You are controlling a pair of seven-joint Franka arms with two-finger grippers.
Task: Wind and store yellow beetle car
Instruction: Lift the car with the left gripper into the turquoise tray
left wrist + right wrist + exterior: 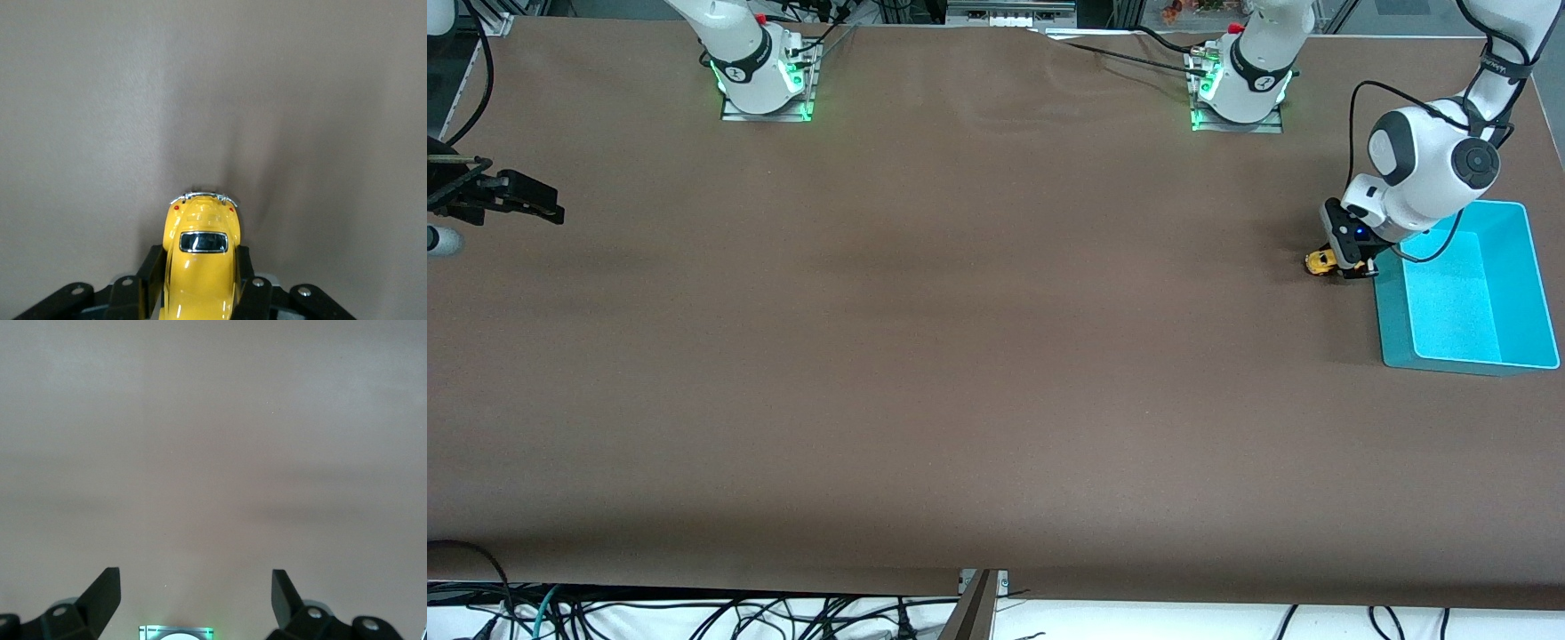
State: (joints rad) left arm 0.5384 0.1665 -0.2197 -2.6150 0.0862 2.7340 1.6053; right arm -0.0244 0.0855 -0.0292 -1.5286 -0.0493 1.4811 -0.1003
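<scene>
**A:** At the left arm's end of the worktop (960,356), just beside the turquoise bin (1392,329), the left tool (1347,262) is clamped on the yellow beetle car (1320,261). The car looks down on the worktop surface, or barely off it; can't tell which.

**B:** Grip quality?

**A:** Left wrist view: the fingers (150,280) pinch the car's flanks, body centred between them, tail end and rear window poking out past the tips. Rounded, glossy shell, so contact is on curved paint. My guess is it can squirt out under squeeze or yaw in the jaws.

**B:** Winding risk?

**A:** If it's a pull-back type, wheels need load on the worktop while dragging. Too light and they skid without winding; too heavy and the cloth-like cover may bunch. Can't see the wheels from here.

**B:** And the bin?

**A:** Wall sits right next to the tool. Low lift could clip the rim. A wound car released in the bin may also run into the wall and tip over.

**B:** Right arm?

**A:** Right tool (197,597) waits with jaws wide apart, nothing in them, over bare worktop at the right arm's end. Well apart; no collision concern.
</scene>
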